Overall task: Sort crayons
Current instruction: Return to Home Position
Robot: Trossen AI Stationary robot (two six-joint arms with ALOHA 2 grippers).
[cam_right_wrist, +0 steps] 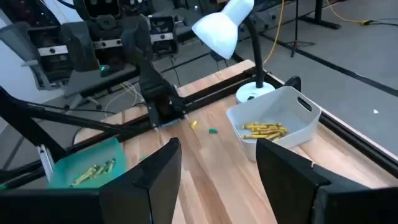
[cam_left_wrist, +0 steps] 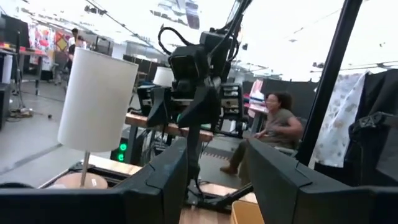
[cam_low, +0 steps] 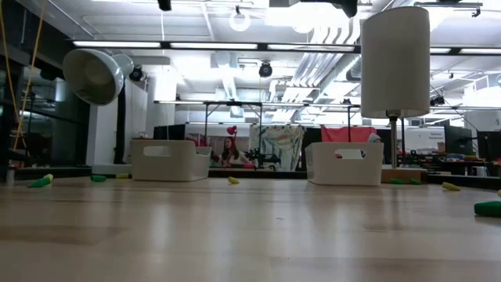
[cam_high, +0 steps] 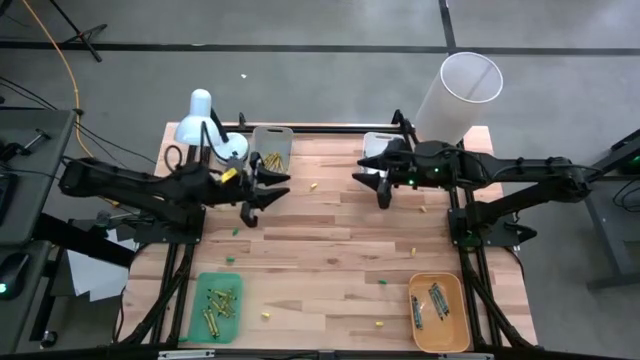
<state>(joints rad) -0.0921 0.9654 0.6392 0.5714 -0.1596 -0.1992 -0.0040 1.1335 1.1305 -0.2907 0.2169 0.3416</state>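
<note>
The black, jointed left arm carries a yellow mark near its wrist. The matching right arm shows a green light.

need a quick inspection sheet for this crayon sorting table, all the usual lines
surface: wooden table, no spill seen
job's things: yellow crayons in gray bin; more crayons in green bin; dark crayons in orange bin
clutter: small yellow and green specks loose on the wood
tools: left tool open, empty; right tool open, empty; both off the surface
cables: yellow cable on the floor beyond the table
surroundings: desk lamp, white-shaded lamp, seated person behind
</note>
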